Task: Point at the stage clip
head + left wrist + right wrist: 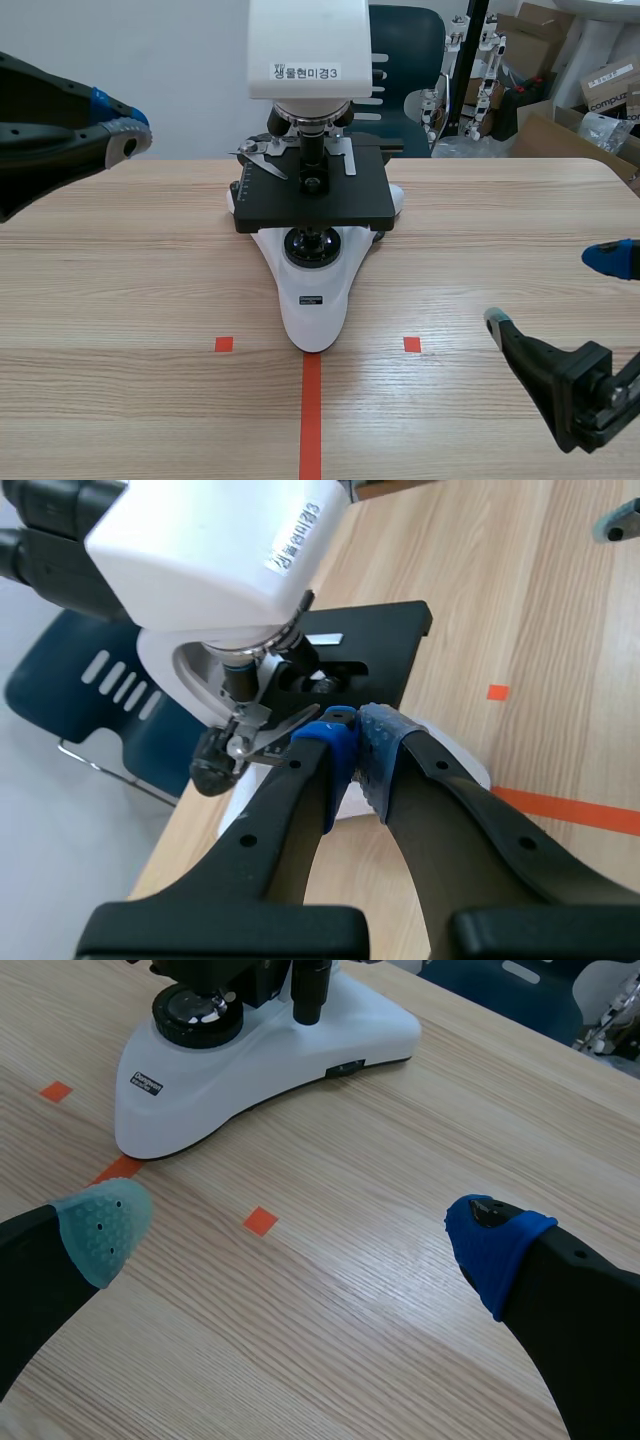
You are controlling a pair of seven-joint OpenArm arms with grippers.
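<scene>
Left gripper [358,735] closed, pads together, holding nothing, tips off to the side of the microscope, apart from the silver stage clip [262,725] on its stage. Right gripper [300,1225] wide open, empty, over the counter [480,230].

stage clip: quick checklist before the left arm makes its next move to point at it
1. The stage clip shows on the stage: ok.
2. The left tool is shut for pointing: ok.
3. Aim: ok. In the left wrist view the clip lies just ahead of the tool's tips.
4. Closeness: not ok. The scene view shows the left tool apart, off to the side of the microscope.
5. The right tool is out of the way: ok. It is open, low and apart from the microscope.
6. Clearance under the microscope's head: cannot tell.
</scene>
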